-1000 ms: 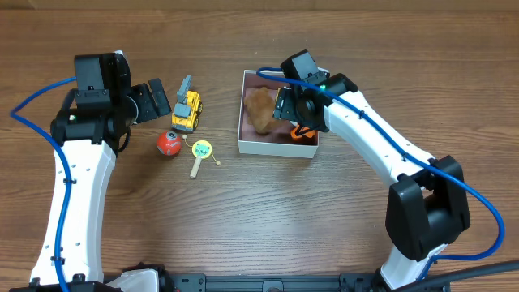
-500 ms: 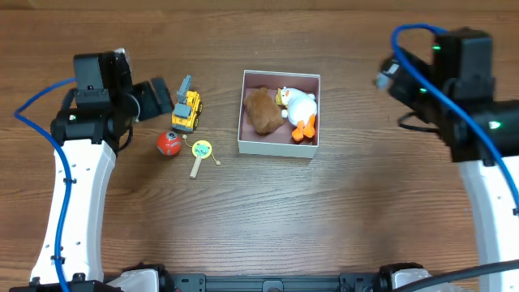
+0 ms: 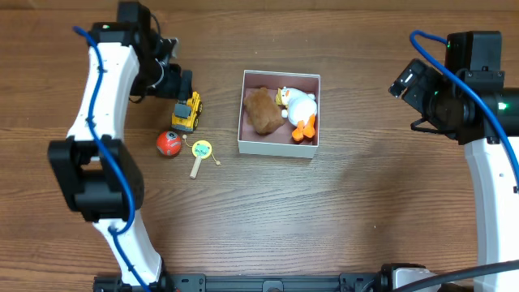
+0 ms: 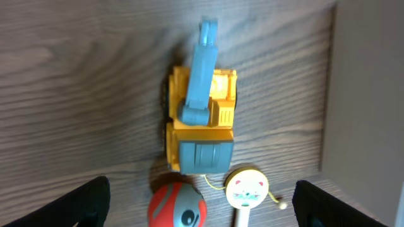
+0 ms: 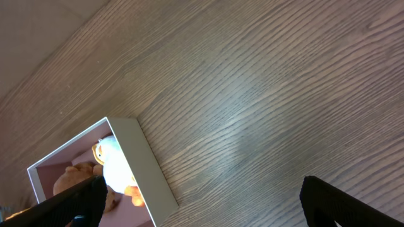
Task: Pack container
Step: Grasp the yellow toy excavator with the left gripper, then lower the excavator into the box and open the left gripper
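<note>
Container (image 3: pixel 276 148) is sitting mid-bench, nearer the far edge; likely light and stiff-walled, so avoid shoving it. Your left gripper (image 3: pixel 180 83), fingers spread, is hovering over the digger (image 4: pixel 201 135): probably hard, slick plastic, so take the body sides. Right gripper (image 5: pixel 202 186) is idling, jaws parted.

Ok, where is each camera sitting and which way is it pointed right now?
Overhead: fixed above the table, looking straight down; both arms show, left gripper over the yellow excavator, right gripper off to the right of the container.
Left wrist: looks down on the excavator and red ball; its own fingers at the bottom corners.
Right wrist: looks down at bare wood and the container's corner; own fingers at the bottom corners.
Shared: overhead and left wrist both show the excavator.
</note>
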Robot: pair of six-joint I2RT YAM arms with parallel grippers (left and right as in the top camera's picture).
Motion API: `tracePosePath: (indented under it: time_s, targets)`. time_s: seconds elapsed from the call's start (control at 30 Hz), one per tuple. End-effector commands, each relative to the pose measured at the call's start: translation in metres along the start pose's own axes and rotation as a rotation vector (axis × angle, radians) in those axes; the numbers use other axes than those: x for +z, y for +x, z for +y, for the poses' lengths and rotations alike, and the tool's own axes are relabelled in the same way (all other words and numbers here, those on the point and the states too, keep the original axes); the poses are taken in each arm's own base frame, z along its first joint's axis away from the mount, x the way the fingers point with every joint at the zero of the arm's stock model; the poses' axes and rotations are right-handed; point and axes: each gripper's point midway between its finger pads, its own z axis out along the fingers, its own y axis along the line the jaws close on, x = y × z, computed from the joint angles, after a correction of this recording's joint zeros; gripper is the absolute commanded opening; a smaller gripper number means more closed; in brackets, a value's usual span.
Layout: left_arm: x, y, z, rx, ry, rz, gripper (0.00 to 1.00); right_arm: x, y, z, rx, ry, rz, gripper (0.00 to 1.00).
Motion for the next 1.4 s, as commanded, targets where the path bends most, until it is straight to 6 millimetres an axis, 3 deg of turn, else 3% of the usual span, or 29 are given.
tracePosePath:
  time_s: [0.0, 0.03, 0.23, 0.47, 0.7, 0.83, 1.0, 1.17, 1.37]
  targets:
    - [0.034, 0.005, -0.014, 0.121, -0.008, 0.097, 0.87, -0.003, -0.004, 0.000, 0.000, 0.000, -0.016, 1.00]
    - [0.055, 0.011, -0.019, 0.150, -0.043, 0.159, 0.84, -0.003, -0.003, -0.001, 0.000, 0.000, -0.015, 1.00]
    - [0.084, 0.021, -0.005, 0.113, -0.197, 0.251, 0.71, -0.003, -0.001, -0.007, -0.003, 0.033, -0.010, 1.00]
    - [0.086, 0.020, -0.003, 0.047, -0.192, 0.241, 0.60, -0.003, 0.000, -0.008, -0.003, 0.035, -0.006, 1.00]
    - [0.084, 0.021, -0.012, 0.023, -0.144, 0.238, 0.25, -0.003, 0.000, -0.008, -0.003, 0.036, -0.004, 1.00]
    - [0.059, 0.017, -0.016, 0.017, -0.144, 0.235, 0.09, -0.003, 0.002, -0.009, -0.004, 0.041, 0.004, 1.00]
    - [0.004, -0.006, -0.038, 0.024, -0.082, 0.131, 0.05, -0.003, 0.002, -0.009, -0.004, 0.042, 0.004, 1.00]
    - [-0.053, -0.018, -0.080, 0.094, -0.044, 0.012, 0.04, -0.003, 0.002, -0.009, -0.004, 0.042, 0.004, 1.00]
    - [-0.087, -0.018, -0.127, 0.195, -0.030, -0.088, 0.04, -0.003, 0.002, -0.009, -0.004, 0.042, 0.004, 1.00]
